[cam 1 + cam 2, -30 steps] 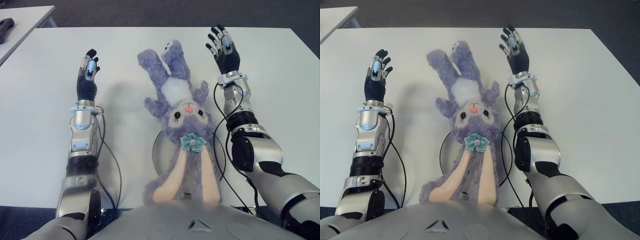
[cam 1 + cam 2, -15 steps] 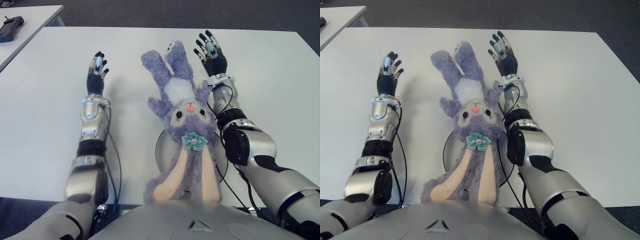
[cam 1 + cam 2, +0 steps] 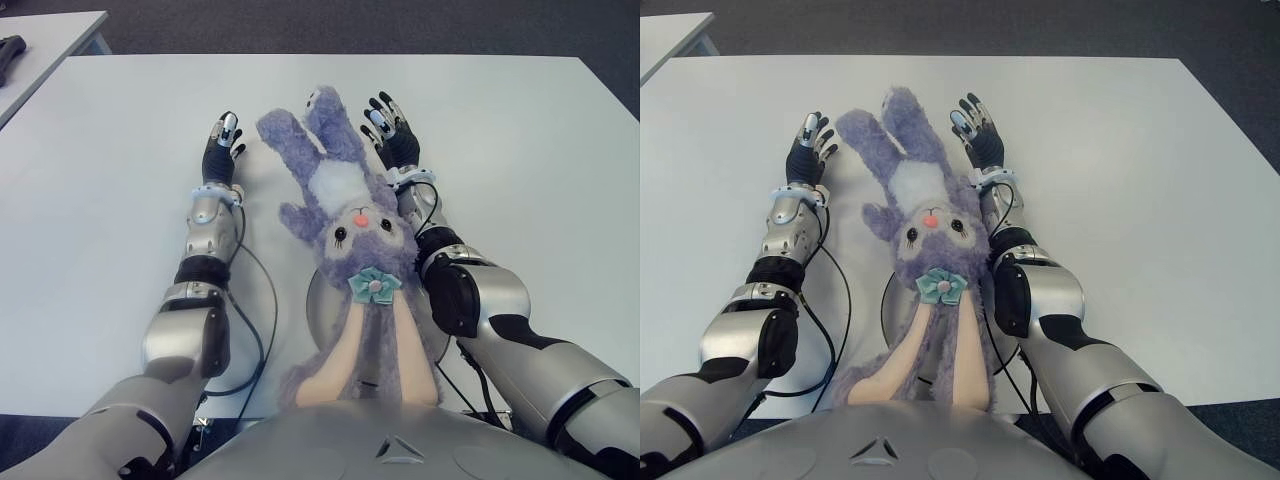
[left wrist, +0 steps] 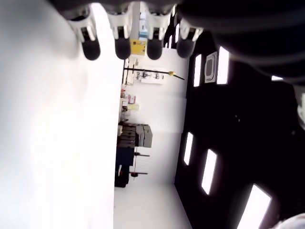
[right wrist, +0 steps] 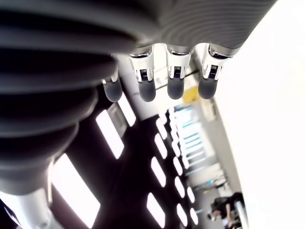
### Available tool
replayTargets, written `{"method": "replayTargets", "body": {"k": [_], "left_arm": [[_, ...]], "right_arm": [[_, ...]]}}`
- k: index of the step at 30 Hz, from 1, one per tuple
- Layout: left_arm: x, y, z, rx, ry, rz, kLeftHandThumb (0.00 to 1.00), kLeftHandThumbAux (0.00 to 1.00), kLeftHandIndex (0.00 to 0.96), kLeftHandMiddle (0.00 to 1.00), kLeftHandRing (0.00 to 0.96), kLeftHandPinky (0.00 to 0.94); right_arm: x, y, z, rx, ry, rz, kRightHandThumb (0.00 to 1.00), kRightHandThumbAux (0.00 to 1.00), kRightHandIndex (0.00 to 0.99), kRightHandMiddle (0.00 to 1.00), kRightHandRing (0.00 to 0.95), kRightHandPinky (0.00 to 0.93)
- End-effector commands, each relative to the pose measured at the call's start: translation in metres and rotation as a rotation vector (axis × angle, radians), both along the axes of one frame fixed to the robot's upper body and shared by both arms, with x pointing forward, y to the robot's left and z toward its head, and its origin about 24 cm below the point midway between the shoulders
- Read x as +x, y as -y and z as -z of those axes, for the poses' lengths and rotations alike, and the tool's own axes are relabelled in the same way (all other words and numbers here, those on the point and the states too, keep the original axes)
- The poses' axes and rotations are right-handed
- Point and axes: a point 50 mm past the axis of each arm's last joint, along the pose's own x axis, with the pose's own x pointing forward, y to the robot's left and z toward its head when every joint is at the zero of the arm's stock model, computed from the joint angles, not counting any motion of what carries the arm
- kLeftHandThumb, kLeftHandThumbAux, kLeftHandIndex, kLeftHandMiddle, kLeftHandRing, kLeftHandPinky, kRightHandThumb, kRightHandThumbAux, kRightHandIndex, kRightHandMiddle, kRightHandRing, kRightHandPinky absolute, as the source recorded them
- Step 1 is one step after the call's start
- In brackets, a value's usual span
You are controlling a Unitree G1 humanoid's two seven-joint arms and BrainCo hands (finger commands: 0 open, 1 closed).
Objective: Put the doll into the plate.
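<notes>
A purple plush rabbit doll (image 3: 345,215) lies on its back on the white table (image 3: 90,210), feet pointing away from me. Its head and long pink-lined ears stretch over a round grey plate (image 3: 316,300) near the table's front edge, hiding most of it. My left hand (image 3: 222,148) is just left of the doll's legs, fingers straight and holding nothing. My right hand (image 3: 392,135) is just right of the legs, fingers spread, its forearm close against the doll's side. The wrist views show straight fingertips (image 4: 122,46) (image 5: 174,88) with nothing between them.
A second white table (image 3: 55,30) stands at the far left with a dark object (image 3: 12,48) on it. Black cables (image 3: 262,310) run along both forearms near the plate. Dark floor lies beyond the table's far edge.
Both hands have moved inward from wide apart to either side of the doll's legs. The doll has shifted slightly to the left. Both hands stay open.
</notes>
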Motion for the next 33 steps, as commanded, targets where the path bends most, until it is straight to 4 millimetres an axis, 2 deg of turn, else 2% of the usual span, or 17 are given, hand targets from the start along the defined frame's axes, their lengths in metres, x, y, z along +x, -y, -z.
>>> {"method": "replayTargets", "body": {"k": [1,10,24,33], "left_arm": [[-0.006,0.005,0.023,-0.019,-0.100,0.002,0.000,0.343,0.032,0.076,0.000,0.000],[-0.006,0.006,0.029,0.004,-0.148,-0.001,0.000,0.372,0.055,0.079,0.006,0.000],[-0.007,0.000,0.032,0.057,-0.186,-0.022,0.000,0.397,0.047,0.086,0.013,0.000],[-0.011,0.015,0.039,0.028,-0.182,0.026,0.000,0.410,0.040,0.084,0.011,0.000]], "right_arm": [[-0.005,-0.004,0.015,0.006,-0.070,-0.008,0.000,0.734,0.045,0.049,0.011,0.004],[-0.007,0.002,0.018,0.010,-0.066,-0.020,0.000,0.729,0.040,0.047,0.013,0.012],[-0.003,0.018,0.010,-0.018,-0.014,-0.073,0.000,0.697,0.044,0.047,0.013,0.000],[-0.004,0.021,0.010,0.030,-0.015,-0.111,0.000,0.681,0.046,0.046,0.016,0.016]]}}
